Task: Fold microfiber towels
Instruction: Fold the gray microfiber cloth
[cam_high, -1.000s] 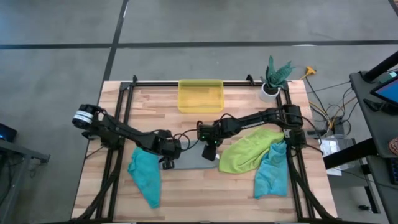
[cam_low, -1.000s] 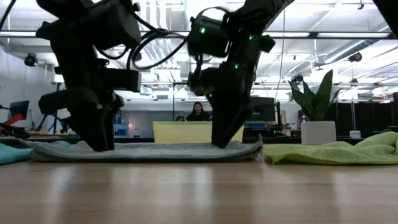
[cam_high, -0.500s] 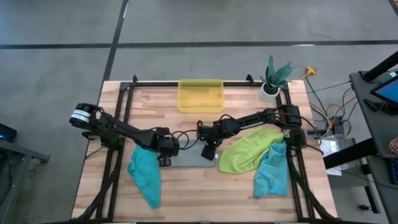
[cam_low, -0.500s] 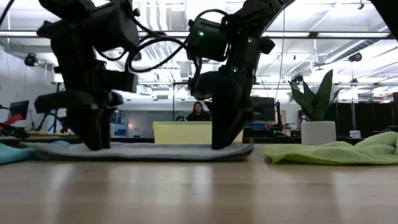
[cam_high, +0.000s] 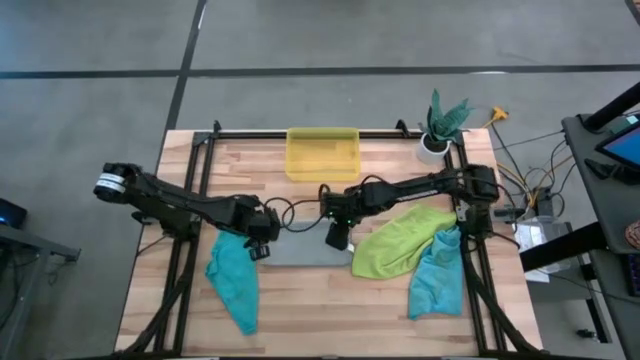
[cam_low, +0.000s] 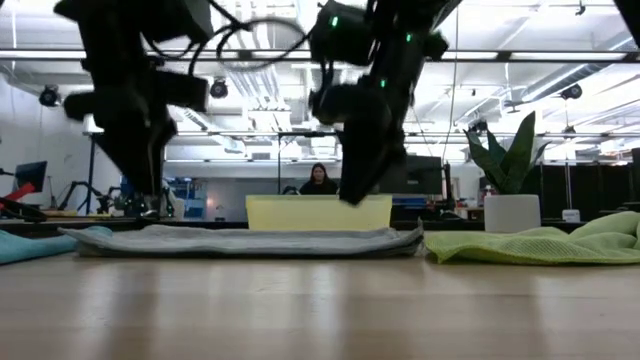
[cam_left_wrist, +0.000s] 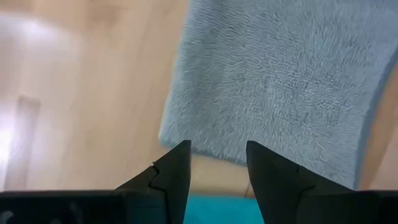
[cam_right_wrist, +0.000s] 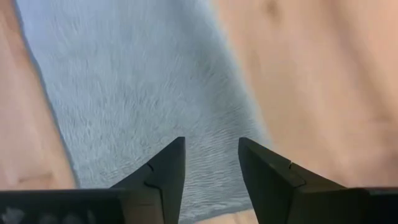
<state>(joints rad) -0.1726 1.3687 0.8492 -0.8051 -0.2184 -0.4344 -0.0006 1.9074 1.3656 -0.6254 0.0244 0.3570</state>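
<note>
Near edge: teal towel (cam_high: 233, 281) left, second teal towel (cam_high: 436, 279) right, green towel (cam_high: 397, 242) crumpled beside it. Middle: grey towel (cam_high: 298, 248) lies flat as a folded strip. Left gripper (cam_high: 256, 249) hovers over its left end, right gripper (cam_high: 338, 239) over its right end; both have fingers parted, nothing held. Cloth looks soft, light, floppy; best pinched at corners or edges. Far: yellow bin (cam_high: 322, 153), potted plant (cam_high: 442, 124).

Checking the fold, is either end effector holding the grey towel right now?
No, the grey towel lies flat on the table, with both end effectors lifted clear above it.
</note>
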